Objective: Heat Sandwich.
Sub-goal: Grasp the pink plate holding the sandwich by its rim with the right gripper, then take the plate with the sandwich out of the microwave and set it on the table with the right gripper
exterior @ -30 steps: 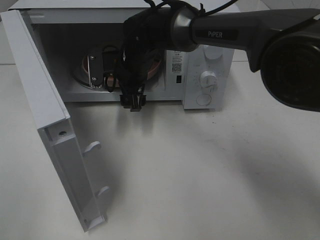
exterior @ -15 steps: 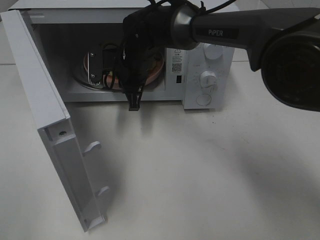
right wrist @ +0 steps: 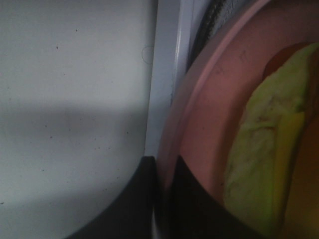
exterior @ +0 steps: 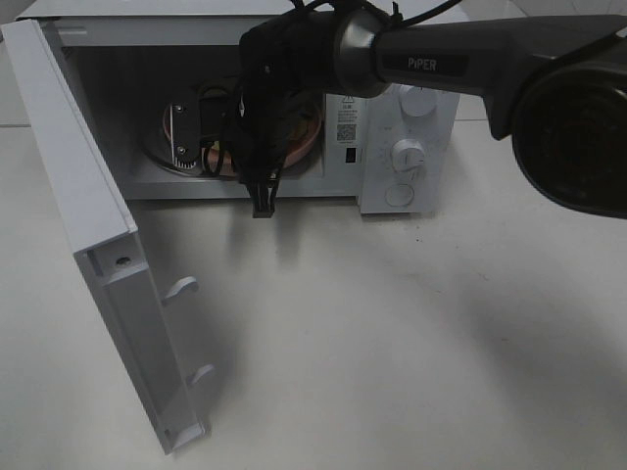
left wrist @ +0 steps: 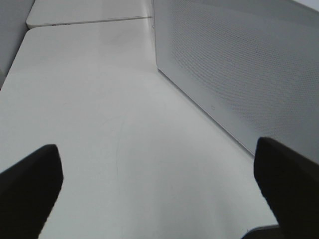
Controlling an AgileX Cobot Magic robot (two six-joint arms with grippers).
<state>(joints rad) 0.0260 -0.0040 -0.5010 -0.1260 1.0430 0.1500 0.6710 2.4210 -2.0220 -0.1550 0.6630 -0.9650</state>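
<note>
The sandwich (right wrist: 259,144), with its pale yellow-green filling showing, lies on a round pink plate (right wrist: 214,99) inside the open microwave (exterior: 392,201). In the exterior high view only parts of the plate (exterior: 306,135) show, and the right arm hides the sandwich. My right gripper (exterior: 263,208) hangs at the microwave's front sill. In the right wrist view this gripper (right wrist: 164,162) is shut, its dark fingers closed on the plate's rim, which is held between them. My left gripper (left wrist: 159,194) stands wide open over the bare table beside the door's outer face.
The microwave door (exterior: 88,225) swings out to the left, toward the table's front. Its perforated outer face (left wrist: 239,64) stands close by the left gripper. Knobs (exterior: 408,157) sit on the panel to the right of the cavity. The white table (exterior: 392,343) stretches in front.
The right gripper's fingers have shut at the microwave's sill and shifted slightly. The plate and the door have stayed where they were.
</note>
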